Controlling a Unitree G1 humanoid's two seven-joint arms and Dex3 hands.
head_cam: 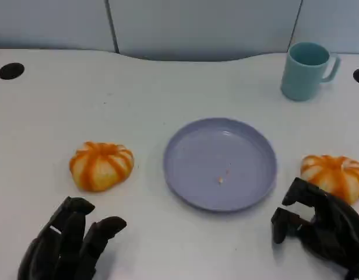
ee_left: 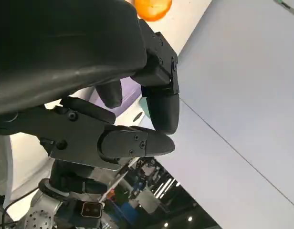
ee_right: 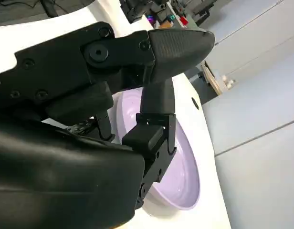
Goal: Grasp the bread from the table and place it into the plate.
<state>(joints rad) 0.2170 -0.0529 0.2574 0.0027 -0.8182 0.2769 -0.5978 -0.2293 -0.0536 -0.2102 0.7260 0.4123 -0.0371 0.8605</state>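
The table (head_cam: 168, 93) is white and smooth, with a dark round hole (head_cam: 10, 70) near its far left corner, and pale grey-blue panels (head_cam: 197, 26) stand behind it. A lavender plate (head_cam: 220, 164) lies in the middle, with a small crumb in it. One orange striped bread (head_cam: 101, 165) sits on the table to the left of the plate, apart from it. A second bread (head_cam: 334, 177) is on the right side, and the right hand (head_cam: 319, 224) partly covers its near edge. A teal mug (head_cam: 308, 70) stands far right.

The left hand (head_cam: 71, 242) is near the first bread, fingers apart and holding nothing. The right hand also holds nothing, its fingers loosely bent. The right wrist view shows the plate's rim closely. The left wrist view shows a blurred room beyond the table, hard to read.
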